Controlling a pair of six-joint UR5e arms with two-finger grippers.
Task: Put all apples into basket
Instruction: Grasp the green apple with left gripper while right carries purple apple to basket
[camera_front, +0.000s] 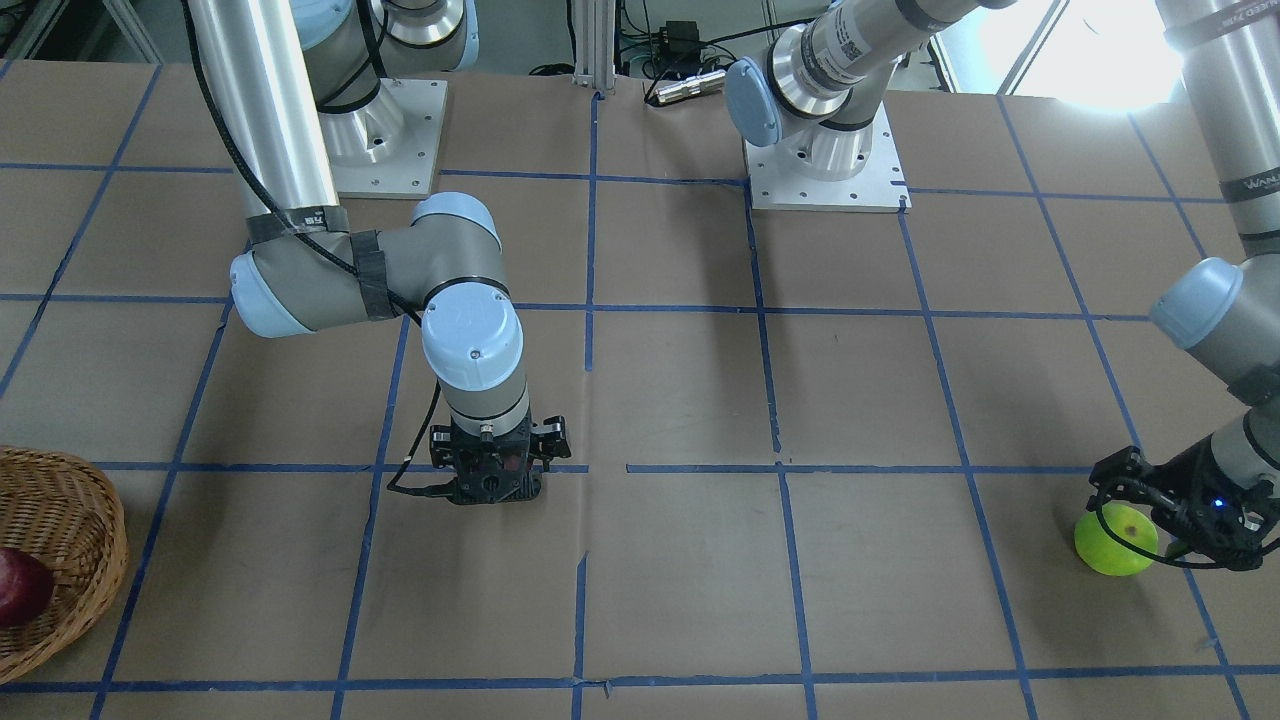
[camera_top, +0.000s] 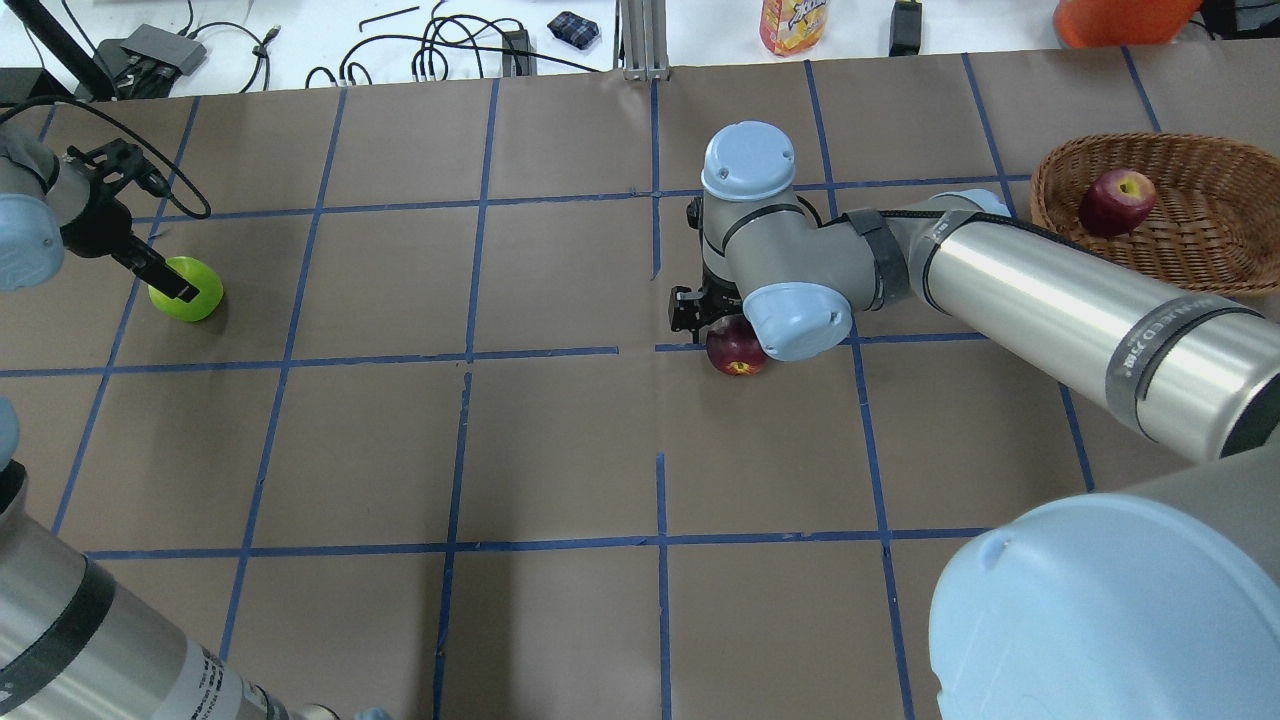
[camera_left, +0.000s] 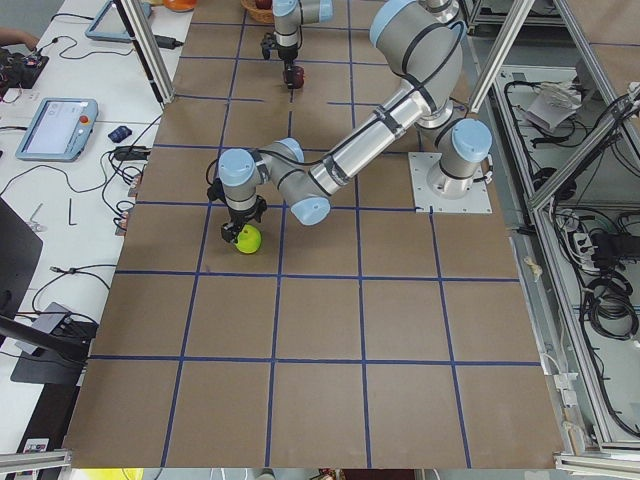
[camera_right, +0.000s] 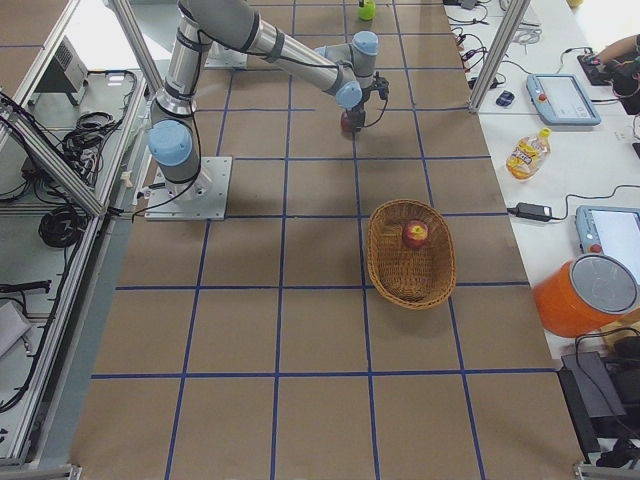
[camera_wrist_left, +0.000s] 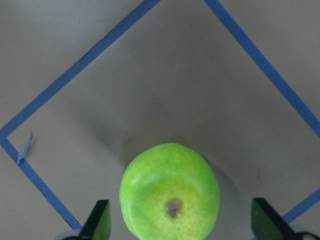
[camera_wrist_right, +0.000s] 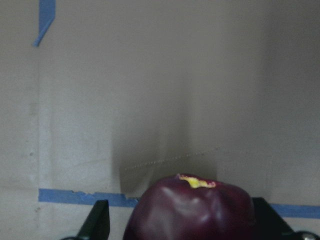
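Observation:
The green apple (camera_top: 190, 290) lies on the table at far left, and also shows in the left wrist view (camera_wrist_left: 170, 192). My left gripper (camera_top: 178, 283) is open and straddles it, one finger (camera_wrist_left: 98, 220) on each side with gaps. The dark maroon apple (camera_top: 737, 352) lies mid-table. My right gripper (camera_front: 490, 487) is lowered over it and open, its fingers (camera_wrist_right: 98, 220) flanking the apple (camera_wrist_right: 192, 210). The red apple (camera_top: 1115, 200) lies inside the wicker basket (camera_top: 1200, 245) at far right.
The table is brown paper with a blue tape grid. The basket (camera_front: 70, 520) sits near the table's edge on the right arm's side. Bottles, cables and a teach pendant lie beyond the far edge. The arm bases (camera_front: 825, 160) stand at the robot's side.

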